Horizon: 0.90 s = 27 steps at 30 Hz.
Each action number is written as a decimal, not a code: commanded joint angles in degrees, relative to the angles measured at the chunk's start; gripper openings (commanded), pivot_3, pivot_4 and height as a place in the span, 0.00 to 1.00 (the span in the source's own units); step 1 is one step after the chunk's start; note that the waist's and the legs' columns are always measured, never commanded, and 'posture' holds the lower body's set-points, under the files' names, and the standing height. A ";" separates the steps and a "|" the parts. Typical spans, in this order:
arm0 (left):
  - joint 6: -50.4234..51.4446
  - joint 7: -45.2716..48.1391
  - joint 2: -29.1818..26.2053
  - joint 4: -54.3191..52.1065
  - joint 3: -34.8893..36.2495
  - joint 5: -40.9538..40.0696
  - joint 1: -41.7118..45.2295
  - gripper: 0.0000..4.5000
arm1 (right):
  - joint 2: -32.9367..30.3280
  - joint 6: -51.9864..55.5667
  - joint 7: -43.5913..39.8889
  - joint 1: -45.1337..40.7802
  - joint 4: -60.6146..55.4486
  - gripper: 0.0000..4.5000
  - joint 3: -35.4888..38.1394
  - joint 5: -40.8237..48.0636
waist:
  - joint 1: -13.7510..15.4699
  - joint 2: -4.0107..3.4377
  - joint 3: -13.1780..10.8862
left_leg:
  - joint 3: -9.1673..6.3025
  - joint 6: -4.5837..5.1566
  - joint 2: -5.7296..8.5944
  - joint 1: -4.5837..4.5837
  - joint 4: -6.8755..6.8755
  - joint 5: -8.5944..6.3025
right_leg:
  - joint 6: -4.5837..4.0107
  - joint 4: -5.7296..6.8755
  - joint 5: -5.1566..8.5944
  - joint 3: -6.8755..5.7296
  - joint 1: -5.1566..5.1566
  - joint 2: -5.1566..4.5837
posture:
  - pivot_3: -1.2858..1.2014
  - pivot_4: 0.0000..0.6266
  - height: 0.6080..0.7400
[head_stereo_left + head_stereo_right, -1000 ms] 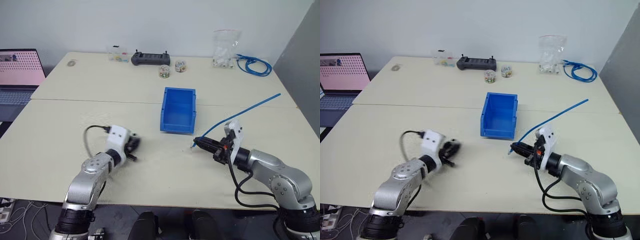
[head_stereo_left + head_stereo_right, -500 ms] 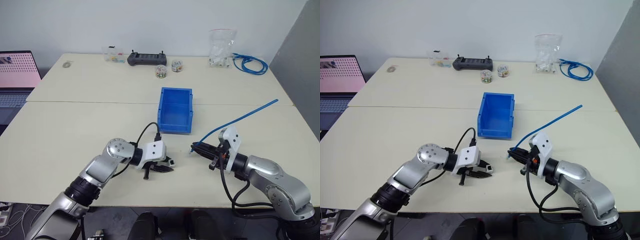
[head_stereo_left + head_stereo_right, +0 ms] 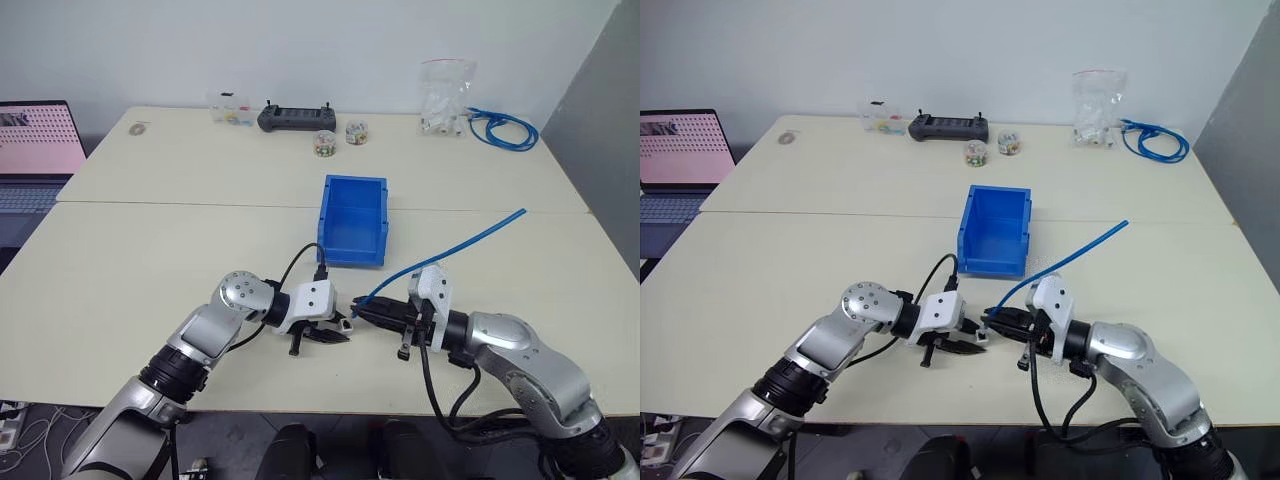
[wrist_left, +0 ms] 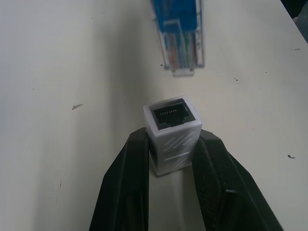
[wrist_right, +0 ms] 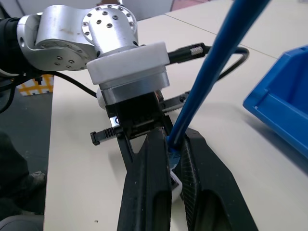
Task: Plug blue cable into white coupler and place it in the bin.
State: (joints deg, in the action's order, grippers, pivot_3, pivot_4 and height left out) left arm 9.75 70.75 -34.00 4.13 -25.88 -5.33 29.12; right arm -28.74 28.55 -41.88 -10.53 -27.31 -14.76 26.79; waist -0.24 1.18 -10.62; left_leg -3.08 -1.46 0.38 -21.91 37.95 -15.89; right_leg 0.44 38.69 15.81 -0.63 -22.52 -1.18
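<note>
- Since half a second ago, right gripper (image 3: 357,311) moved left, bringing blue cable (image 3: 450,248) plug nearly to left gripper (image 3: 343,327).
- Left fingers (image 4: 126,192) clamp white coupler (image 4: 172,133); its socket faces the plug just beyond.
- Right fingers (image 5: 149,183) pinch the cable near its plug.
- Bin (image 3: 353,218) sits beyond both grippers.

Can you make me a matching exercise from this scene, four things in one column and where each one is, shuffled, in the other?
Things:
1. white coupler
2. blue cable
3. bin
4. black controller

Places or states:
A. at the table's far edge, near the wall
B. pinched between the left gripper's fingers, its socket facing the cable's plug
C. standing empty at mid-table
D. held near its plug by the right gripper, its free end rising up and away

Pairs: 1-B, 2-D, 3-C, 4-A
</note>
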 commanded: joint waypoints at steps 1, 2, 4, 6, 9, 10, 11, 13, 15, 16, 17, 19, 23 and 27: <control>0.59 0.57 0.23 1.24 -1.06 1.82 -0.45 0.21 | -0.14 -6.71 -4.82 -1.41 3.65 0.00 -1.85 -3.48 | 0.01 0.01 0.00 | 0.00 0.00 0.00 0.01 0.00 0.00 | 0.00 -0.01 0.00 0.00 0.02 0.00 | 0.52 0.24 1.00; 0.53 0.68 0.27 1.31 -1.09 1.87 -0.44 0.21 | -0.28 -7.83 -5.78 -1.98 4.76 0.00 -2.01 -4.10 | 0.01 0.01 0.00 | 0.01 0.00 0.01 0.02 0.00 0.00 | 0.00 -0.01 0.00 0.01 0.02 0.00 | 0.52 0.24 1.00; 0.36 0.83 0.34 1.49 -1.09 2.00 -0.40 0.20 | -0.33 -9.49 -7.44 -2.95 6.73 0.00 -2.03 -4.91 | -0.01 0.00 0.00 | 0.01 0.00 0.00 0.03 0.01 0.00 | 0.00 0.00 0.00 0.01 0.02 0.00 | 0.52 0.24 1.00; 0.05 0.98 0.42 1.91 -1.04 2.15 -0.27 0.20 | -0.30 -10.98 -8.81 -3.87 8.63 0.00 -2.08 -5.70 | -0.01 0.01 0.00 | 0.01 0.00 0.00 0.04 0.01 0.00 | 0.00 0.03 0.00 0.01 0.02 0.00 | 0.52 0.24 1.00; -0.41 1.23 0.47 2.43 -0.93 2.40 -0.22 0.20 | -0.04 -12.98 -10.34 -4.77 10.86 0.00 -2.28 -6.87 | 0.00 0.00 0.00 | 0.01 0.00 -0.01 0.08 0.01 0.00 | -0.01 0.03 0.00 0.00 0.06 0.00 | 0.52 0.24 1.00; -0.56 1.27 0.46 2.55 -0.88 2.48 -0.23 0.20 | -0.01 -13.54 -10.85 -4.92 11.45 0.00 -2.42 -7.18 | 0.00 0.00 0.00 | 0.01 0.00 -0.01 0.08 0.01 0.00 | -0.01 0.03 0.00 0.01 0.07 0.00 | 0.52 0.24 1.00; -0.68 1.29 0.44 2.66 -0.82 2.53 -0.25 0.20 | 0.03 -14.08 -11.35 -4.99 11.99 0.00 -2.55 -7.49 | 0.01 0.01 0.00 | 0.01 0.00 0.00 0.08 0.01 0.00 | -0.01 0.03 0.00 0.01 0.07 0.00 | 0.52 0.24 1.00; -0.73 1.22 0.30 2.59 -0.67 2.59 -0.42 0.20 | 0.07 -14.80 -12.30 -4.87 12.52 0.00 -2.82 -8.03 | 0.00 0.00 0.00 | 0.01 0.00 -0.01 0.09 0.01 0.00 | -0.01 0.03 -0.01 0.01 0.07 0.00 | 0.52 0.24 1.00; -0.93 1.20 0.21 2.72 -0.53 2.64 -0.49 0.20 | 0.12 -15.40 -13.08 -4.82 12.87 0.00 -3.10 -8.47 | 0.00 0.00 0.00 | 0.01 0.00 -0.01 0.10 0.01 0.00 | -0.01 0.05 -0.01 0.01 0.08 -0.01 | 0.52 0.24 1.00; -1.07 1.21 0.20 2.85 -0.48 2.70 -0.48 0.20 | 0.04 -15.93 -13.55 -4.88 13.40 0.00 -3.38 -8.96 | -0.01 0.00 0.01 | 0.01 0.00 -0.01 0.11 0.01 0.00 | -0.01 0.05 -0.01 0.02 0.08 0.00 | 0.52 0.24 1.00; -1.16 1.24 0.13 2.85 -0.40 2.70 -0.55 0.20 | 0.04 -16.40 -13.85 -4.89 13.87 0.00 -3.58 -9.34 | -0.02 0.00 0.01 | 0.01 0.00 -0.01 0.12 0.01 0.00 | -0.01 0.05 -0.01 0.02 0.09 -0.01 | 0.52 0.24 1.00; -1.25 1.27 0.04 2.84 -0.32 2.73 -0.63 0.20 | 0.11 -17.15 -14.33 -4.99 14.67 0.00 -3.79 -9.95 | -0.03 0.00 0.01 | 0.01 0.00 -0.01 0.15 0.01 0.00 | -0.01 0.05 -0.01 0.02 0.11 0.00 | 0.52 0.24 1.00; -1.26 1.27 -0.06 2.72 -0.17 2.65 -0.76 0.20 | 0.29 -18.37 -15.12 -5.43 15.80 0.00 -4.45 -11.27 | -0.05 -0.01 0.01 | 0.01 0.00 -0.01 0.20 0.01 0.00 | -0.01 0.06 -0.01 0.02 0.16 0.00 | 0.52 0.24 1.00; -1.44 1.47 -0.14 2.56 -0.10 2.57 -0.91 0.20 | 1.29 -18.58 -15.10 -6.67 17.13 0.00 -5.04 -11.97 | -0.05 -0.02 0.03 | 0.01 0.00 -0.02 0.26 0.01 0.00 | -0.02 0.08 -0.01 0.02 0.20 0.00 | 0.52 0.24 1.00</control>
State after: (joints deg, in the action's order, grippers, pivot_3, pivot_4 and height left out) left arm 8.15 72.06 -33.65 5.80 -25.14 -4.59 29.26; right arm -27.87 10.25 -56.37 -16.76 -10.85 -18.93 15.79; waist -0.29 1.17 -10.60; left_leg -3.07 -1.46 0.36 -21.65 37.96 -15.89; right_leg 0.42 38.78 15.81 -0.61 -22.33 -1.18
